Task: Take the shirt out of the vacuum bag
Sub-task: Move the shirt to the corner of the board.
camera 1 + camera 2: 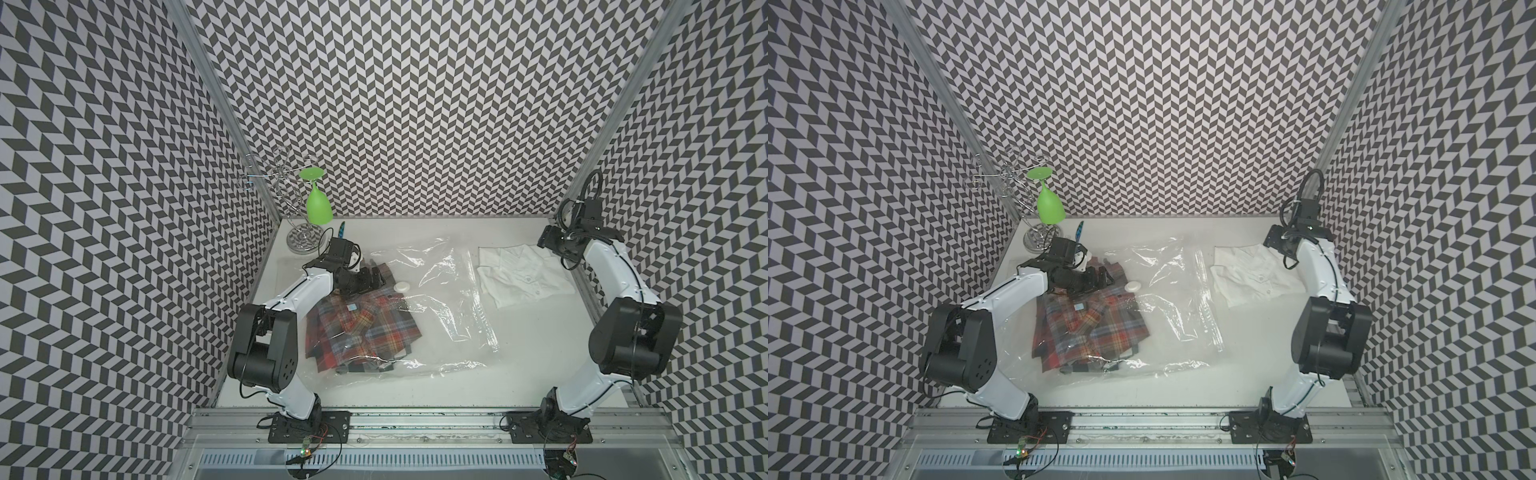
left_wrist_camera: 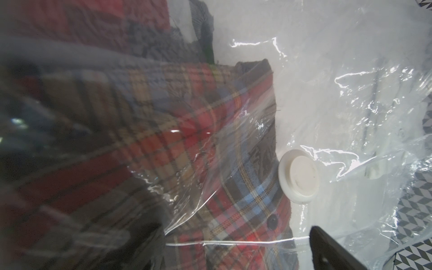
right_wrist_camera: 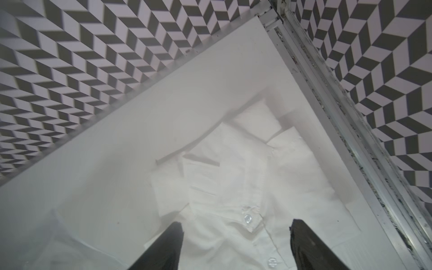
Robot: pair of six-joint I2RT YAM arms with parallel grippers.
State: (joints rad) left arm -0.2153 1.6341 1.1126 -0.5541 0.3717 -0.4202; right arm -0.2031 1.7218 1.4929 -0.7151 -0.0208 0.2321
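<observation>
On the tabletop [image 1: 415, 386], left tool [image 1: 374, 277] and right tool [image 3: 236, 225] are open. I'd pinch the soft plaid shirt [image 1: 365, 328] by the slippery vacuum bag [image 1: 449, 299]'s cap [image 1: 402, 286].

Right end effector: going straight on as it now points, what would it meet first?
Probably the white shirt, near its collar buttons; the right end effector points down at it, gap unclear.

shirt [image 1: 365, 328] in vacuum bag [image 1: 449, 299] on table [image 1: 415, 388] | second shirt [image 1: 519, 274] right of bag | glass rack [image 1: 291, 199] back-left corner
</observation>
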